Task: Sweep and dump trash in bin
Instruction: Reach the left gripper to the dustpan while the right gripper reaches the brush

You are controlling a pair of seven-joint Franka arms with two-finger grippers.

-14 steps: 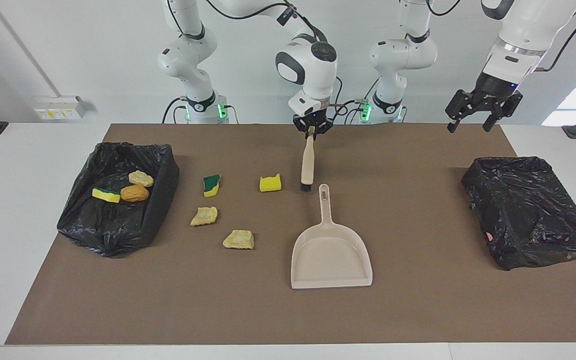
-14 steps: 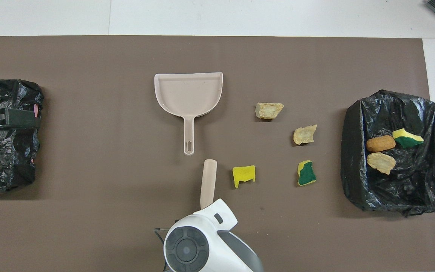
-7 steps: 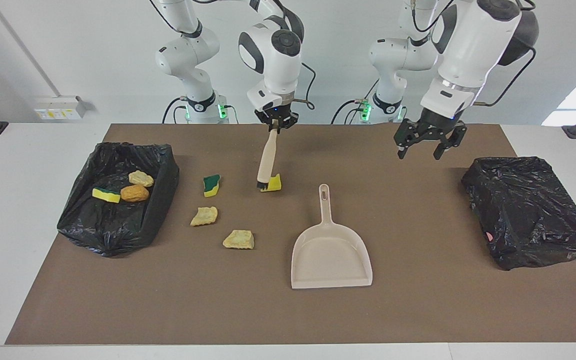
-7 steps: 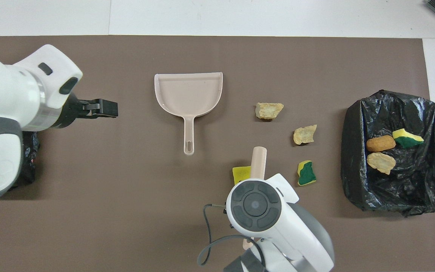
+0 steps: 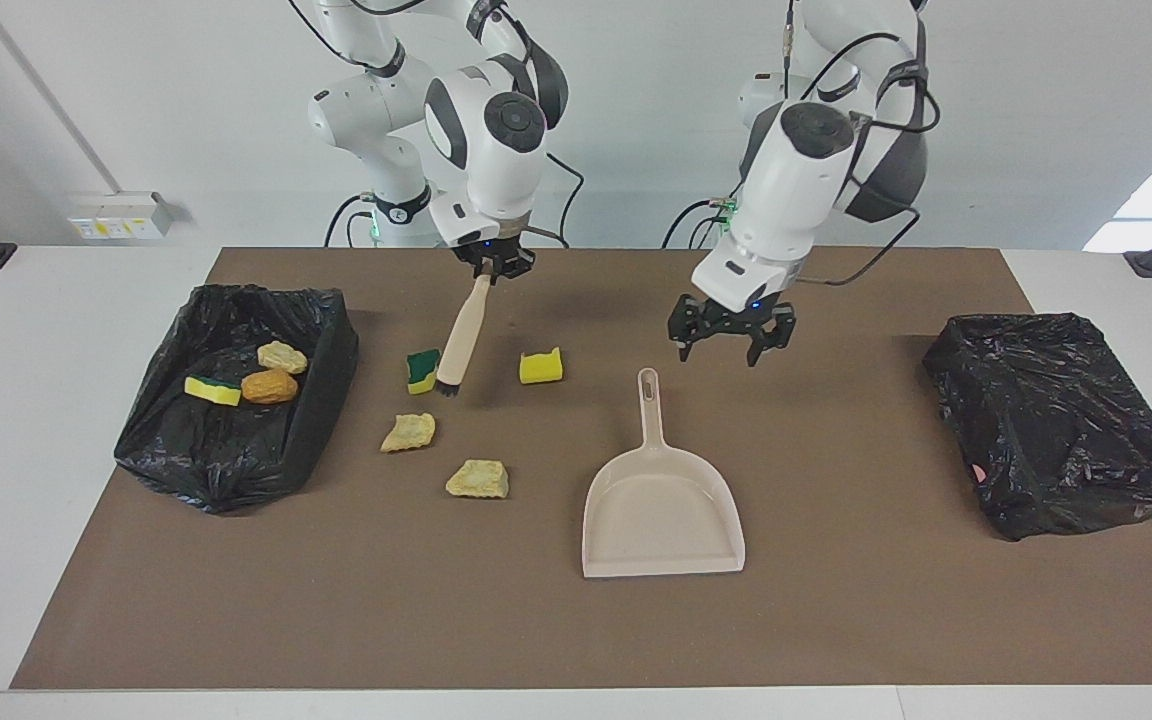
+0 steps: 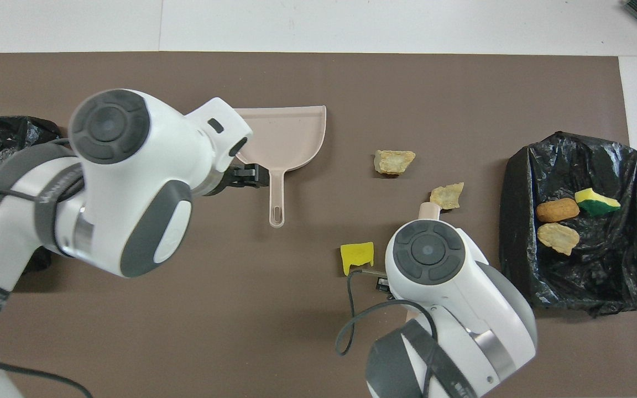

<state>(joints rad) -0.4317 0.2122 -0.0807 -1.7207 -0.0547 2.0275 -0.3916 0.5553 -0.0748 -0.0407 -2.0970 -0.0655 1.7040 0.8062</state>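
Note:
Several sponge chunks of trash lie on the brown mat: a yellow one (image 5: 541,367) (image 6: 357,255), a green-and-yellow one (image 5: 423,370), and two beige ones (image 5: 408,432) (image 5: 477,479). My right gripper (image 5: 494,265) is shut on the top of a beige brush (image 5: 463,335). The brush slants down, its dark bristles right beside the green-and-yellow chunk. The beige dustpan (image 5: 663,505) (image 6: 291,132) lies flat with its handle pointing toward the robots. My left gripper (image 5: 721,352) hangs open over the mat beside the handle's tip. In the overhead view my right arm hides the green-and-yellow chunk.
A black-bag-lined bin (image 5: 226,460) (image 6: 517,232) at the right arm's end holds three more chunks. A second black-bagged bin (image 5: 1056,420) sits at the left arm's end. The brown mat (image 5: 836,620) covers most of the white table.
My right gripper swung the brush from the yellow chunk over to the green-and-yellow one. My left gripper came down and inward from the left arm's end to the dustpan handle.

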